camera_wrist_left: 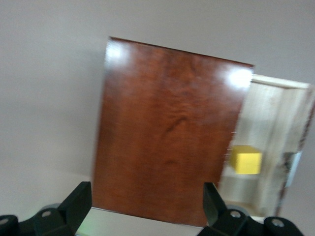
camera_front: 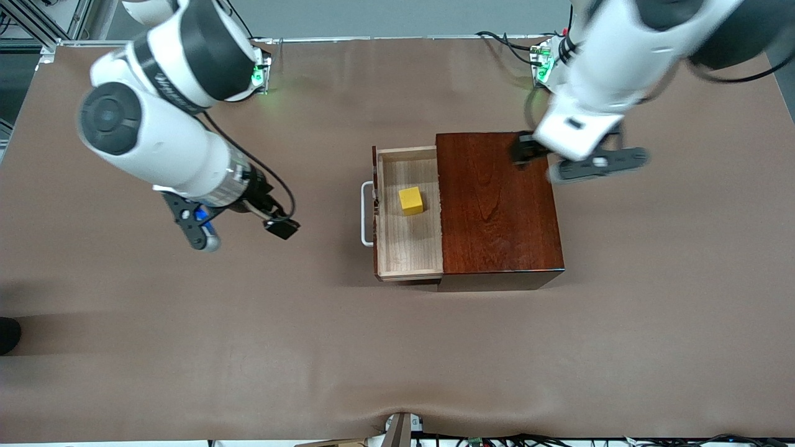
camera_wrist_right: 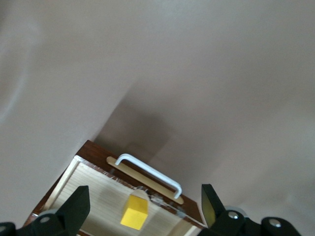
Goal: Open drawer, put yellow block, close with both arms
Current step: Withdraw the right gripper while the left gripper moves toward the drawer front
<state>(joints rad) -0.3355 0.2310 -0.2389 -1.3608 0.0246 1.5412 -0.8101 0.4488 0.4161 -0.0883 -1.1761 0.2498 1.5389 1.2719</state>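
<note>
One yellow block (camera_front: 410, 200), one open drawer (camera_front: 408, 248), one mahogany box (camera_front: 497, 205), two tools.

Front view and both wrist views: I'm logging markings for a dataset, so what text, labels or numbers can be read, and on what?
Right arm: a line of lettering on its black joint band, too blurred to read.
Drawer, yellow block, box, table: no text.

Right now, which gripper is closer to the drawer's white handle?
Right. The right gripper, open and empty, hangs over bare table on the handle side of the drawer. The left gripper, open, is over the box's back edge, away from the handle.
</note>
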